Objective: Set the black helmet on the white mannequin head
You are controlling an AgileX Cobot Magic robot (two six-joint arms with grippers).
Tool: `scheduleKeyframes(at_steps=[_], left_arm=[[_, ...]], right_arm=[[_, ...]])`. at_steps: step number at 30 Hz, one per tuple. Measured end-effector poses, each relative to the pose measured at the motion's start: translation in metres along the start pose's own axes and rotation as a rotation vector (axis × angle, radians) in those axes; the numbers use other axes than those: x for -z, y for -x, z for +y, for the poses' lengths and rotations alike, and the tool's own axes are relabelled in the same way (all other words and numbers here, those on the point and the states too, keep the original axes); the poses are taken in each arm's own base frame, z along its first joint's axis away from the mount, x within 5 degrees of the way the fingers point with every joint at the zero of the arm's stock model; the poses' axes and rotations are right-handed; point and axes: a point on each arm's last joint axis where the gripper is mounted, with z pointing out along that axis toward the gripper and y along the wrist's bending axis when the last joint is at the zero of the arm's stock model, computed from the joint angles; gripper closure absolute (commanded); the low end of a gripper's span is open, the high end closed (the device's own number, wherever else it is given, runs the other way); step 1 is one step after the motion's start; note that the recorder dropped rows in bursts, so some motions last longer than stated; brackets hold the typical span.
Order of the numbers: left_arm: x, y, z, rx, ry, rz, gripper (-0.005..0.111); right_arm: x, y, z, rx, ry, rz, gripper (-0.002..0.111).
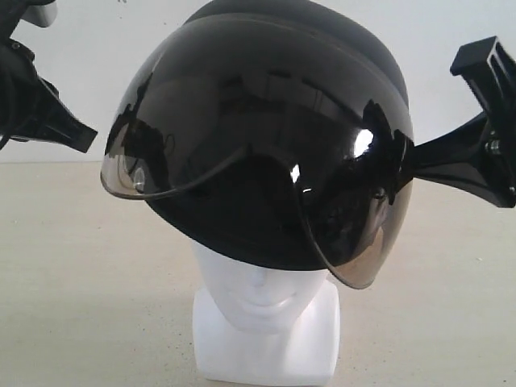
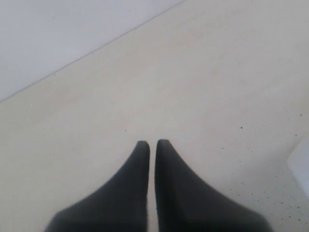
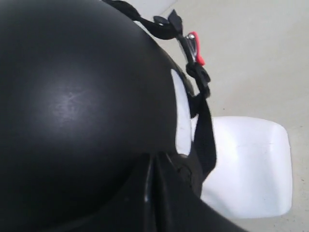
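Black helmet [image 1: 266, 137] — over white mannequin head [image 1: 266, 318].

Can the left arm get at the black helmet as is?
Probably yes: the left claw hangs beside the black helmet, only open air between them. It is shut, so open it first.

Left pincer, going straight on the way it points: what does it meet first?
Probably the table: the left pincer points at bare surface, nothing between as far as its wrist view shows.
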Motion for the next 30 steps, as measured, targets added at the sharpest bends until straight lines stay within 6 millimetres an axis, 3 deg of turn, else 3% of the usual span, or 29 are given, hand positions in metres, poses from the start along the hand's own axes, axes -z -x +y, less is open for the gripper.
scheduleKeyframes(at_steps=[9, 16, 18, 21, 23, 30], left_arm=[[0.046, 0.014, 0.012, 0.119, -0.033, -0.231, 0.102], [0.094, 0.045, 0.009, 0.169, -0.222, -0.442, 0.102], [0.1, 0.053, 0.005, 0.154, -0.294, -0.468, 0.102], [0.095, 0.059, -0.002, 0.115, -0.368, -0.447, 0.102], [0.082, 0.06, -0.009, 0.095, -0.419, -0.389, 0.102], [0.045, 0.055, -0.027, -0.008, -0.543, -0.219, 0.102]], right_arm=[[0.022, 0.0, 0.012, 0.043, 0.057, -0.088, 0.108], [0.045, 0.004, 0.028, 0.095, 0.142, -0.203, 0.108], [0.05, 0.007, 0.037, 0.11, 0.184, -0.216, 0.108], [0.051, 0.012, 0.05, 0.148, 0.238, -0.213, 0.108], [0.047, 0.015, 0.054, 0.169, 0.251, -0.179, 0.108], [0.03, 0.013, 0.051, 0.184, 0.239, -0.068, 0.108]])
